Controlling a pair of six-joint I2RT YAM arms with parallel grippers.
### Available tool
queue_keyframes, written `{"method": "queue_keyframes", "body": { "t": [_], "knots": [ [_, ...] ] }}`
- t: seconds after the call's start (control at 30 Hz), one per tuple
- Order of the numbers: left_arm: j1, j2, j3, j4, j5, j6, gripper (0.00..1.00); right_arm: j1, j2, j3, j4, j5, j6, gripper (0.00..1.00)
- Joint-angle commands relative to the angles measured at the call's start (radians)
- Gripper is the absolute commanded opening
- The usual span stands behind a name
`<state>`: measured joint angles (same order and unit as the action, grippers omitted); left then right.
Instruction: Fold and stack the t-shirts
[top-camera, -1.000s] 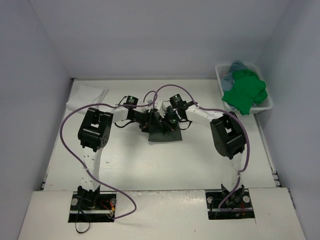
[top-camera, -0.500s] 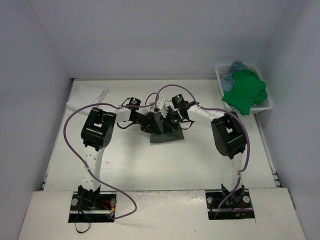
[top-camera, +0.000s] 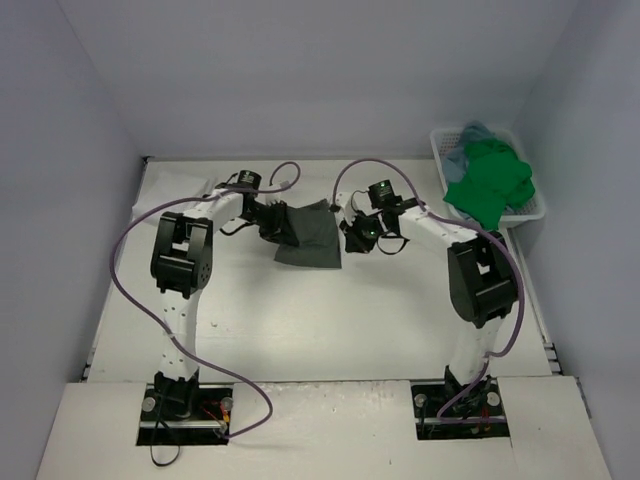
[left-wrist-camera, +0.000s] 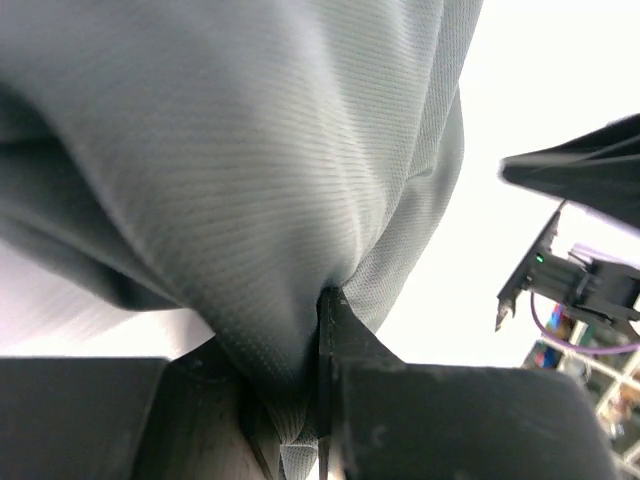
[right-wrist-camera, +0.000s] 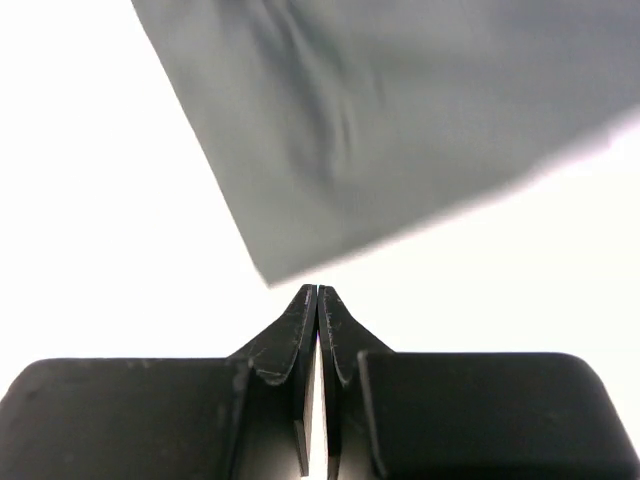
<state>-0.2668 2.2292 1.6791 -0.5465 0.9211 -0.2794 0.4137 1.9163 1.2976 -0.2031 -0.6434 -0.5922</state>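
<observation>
A dark grey t-shirt (top-camera: 310, 238) lies folded on the white table, left of centre toward the back. My left gripper (top-camera: 272, 222) is shut on its left edge; in the left wrist view the grey fabric (left-wrist-camera: 250, 150) bunches into the closed jaws (left-wrist-camera: 318, 300). Just off the shirt's right side, my right gripper (top-camera: 356, 232) is shut with nothing in it. In the right wrist view its tips (right-wrist-camera: 317, 292) meet just short of a corner of the grey shirt (right-wrist-camera: 400, 120). A green t-shirt (top-camera: 490, 185) hangs over a white basket (top-camera: 535, 208) at the back right.
The basket also holds a blue-grey garment (top-camera: 470, 135). A white cloth (top-camera: 175, 190) lies at the back left corner. Purple cables loop over both arms. Walls close the table on the left, back and right.
My left gripper has shut on the grey shirt and pulled it back and to the left. My right gripper has moved right, off the shirt, still shut.
</observation>
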Motion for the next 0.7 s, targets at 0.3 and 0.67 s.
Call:
{"method": "queue_keyframes", "body": {
  "t": [0.3,0.67],
  "knots": [
    [0.054,-0.152,0.050,-0.216,-0.117,0.187,0.00,-0.095,-0.212,-0.040,-0.022,-0.053,-0.017,0.00],
    [0.162,-0.129,0.205,-0.382,-0.263,0.365,0.00,-0.095,-0.241,-0.069,-0.024,-0.073,-0.021,0.00]
  ]
}}
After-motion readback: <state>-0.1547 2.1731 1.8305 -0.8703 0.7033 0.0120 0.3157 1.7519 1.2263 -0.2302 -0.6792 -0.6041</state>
